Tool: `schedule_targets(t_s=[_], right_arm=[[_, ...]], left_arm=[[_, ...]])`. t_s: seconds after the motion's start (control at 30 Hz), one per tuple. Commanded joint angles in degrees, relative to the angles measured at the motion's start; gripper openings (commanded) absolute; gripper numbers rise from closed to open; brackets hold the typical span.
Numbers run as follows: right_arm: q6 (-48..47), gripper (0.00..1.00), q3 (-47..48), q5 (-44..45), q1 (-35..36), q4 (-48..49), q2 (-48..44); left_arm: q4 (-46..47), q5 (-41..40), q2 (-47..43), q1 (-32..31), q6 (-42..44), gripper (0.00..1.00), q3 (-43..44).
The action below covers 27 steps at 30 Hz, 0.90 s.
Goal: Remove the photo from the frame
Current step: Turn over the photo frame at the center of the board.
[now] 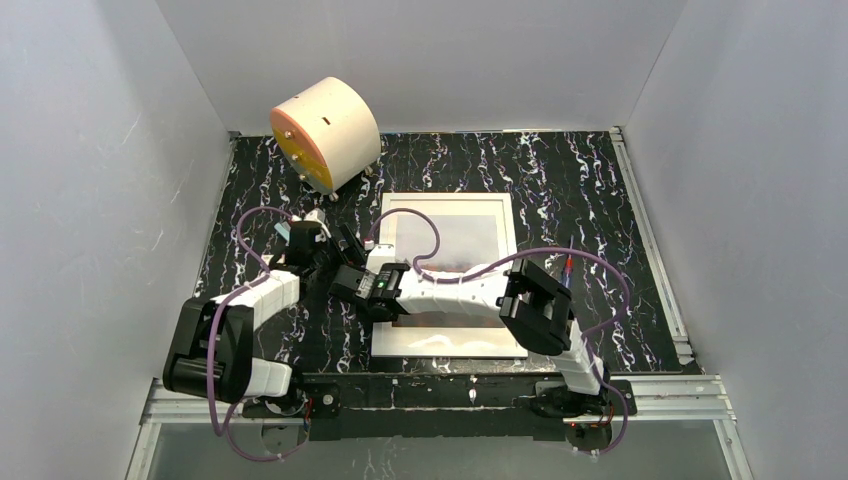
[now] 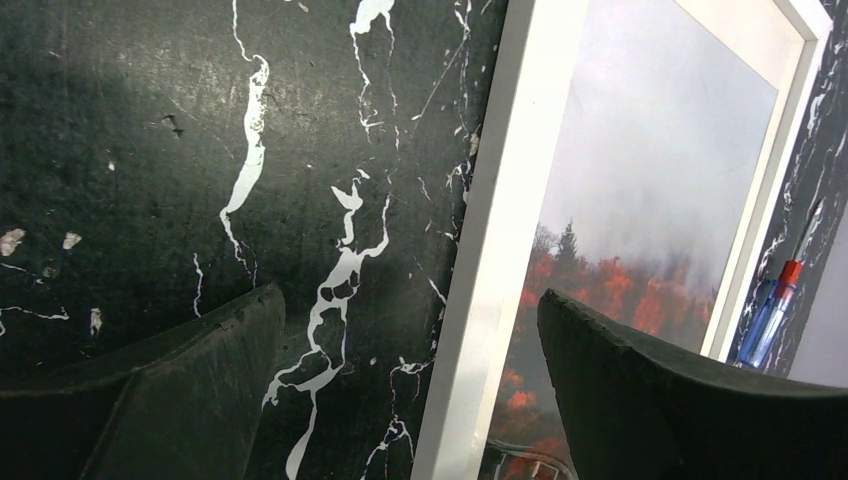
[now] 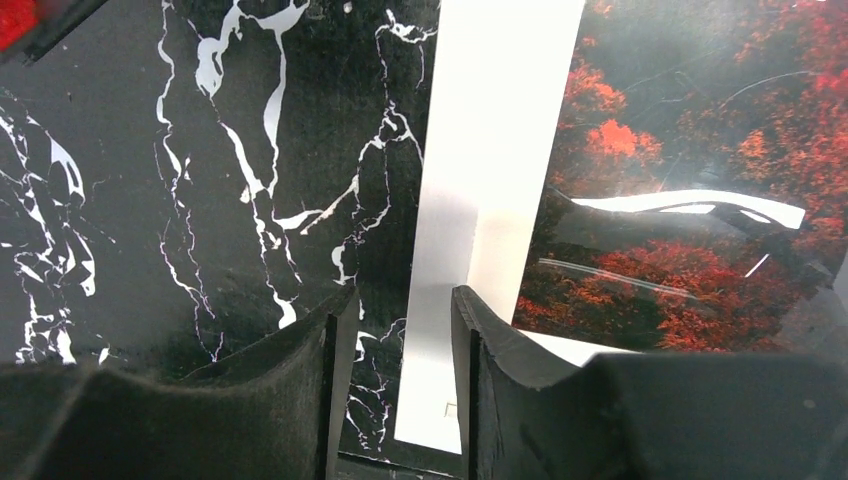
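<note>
The white frame (image 1: 445, 198) lies flat in the middle of the table with the photo (image 1: 455, 235) in it, grey mist at the far end and red trees at the near end. My left gripper (image 1: 358, 248) is at the frame's left rail (image 2: 500, 220). Its jaws (image 2: 408, 295) stand wide open astride the rail, one finger over the table and the other over the photo (image 2: 650, 170). My right arm reaches across the frame to its near-left corner. There the right gripper (image 3: 402, 295) is partly open over the rail (image 3: 490, 150), gripping nothing, beside the red trees (image 3: 700, 150).
A cream cylinder with an orange face (image 1: 325, 130) lies at the back left. A blue and red screwdriver (image 1: 568, 268) rests on the table just right of the frame, also seen from the left wrist (image 2: 775, 310). Grey walls close in three sides.
</note>
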Motion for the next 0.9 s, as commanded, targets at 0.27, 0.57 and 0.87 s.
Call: schedule_targets(t_s=[0.27,0.57,0.87], right_arm=[[1.99,0.49,6.02,4.25,0.43,-8.36,5.05],[1.13,0.41,9.44,5.06,0.41,-10.06,7.45],[0.27,0.32,13.69,7.46,1.11,-13.23,10.13]], left_arm=[[-4.60,-2.28,1.79,-0.03,1.24,0.97,1.13],[-5.90,-3.78,1.66,0.07,1.29,0.97,1.44],[-6.40,-3.12,2.08,0.22,0.77,0.97,2.03]])
